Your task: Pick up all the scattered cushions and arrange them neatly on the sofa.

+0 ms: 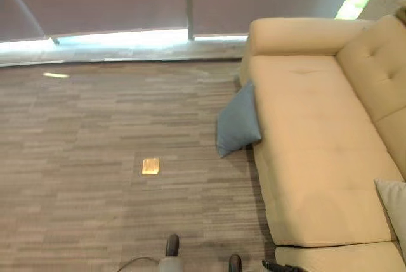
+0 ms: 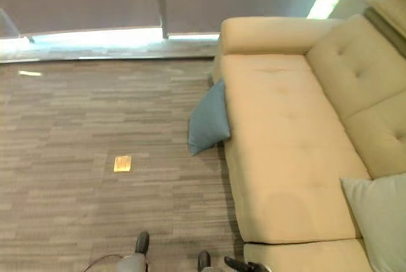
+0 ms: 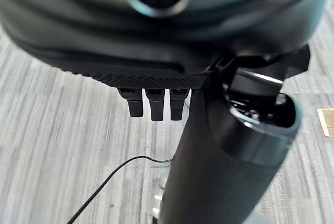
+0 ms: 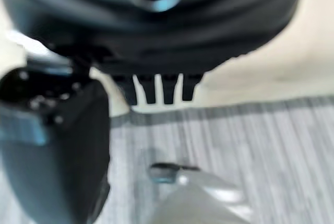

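So both of our robot hands are hanging empty with fingers relaxed and straight, the left robot hand (image 3: 151,104) over the carpet (image 1: 95,158) and the right robot hand (image 4: 156,91) just by the sofa (image 1: 317,145) front. The blue cushion (image 1: 238,120) is well ahead of them, leaning on the sofa's front edge, and a pale cushion (image 2: 380,221) already sits on the seat off to the right. Our worry is that the blue one's propped upright, so a clumsy one-sided grab might just tip it flat or shove it along the sofa.
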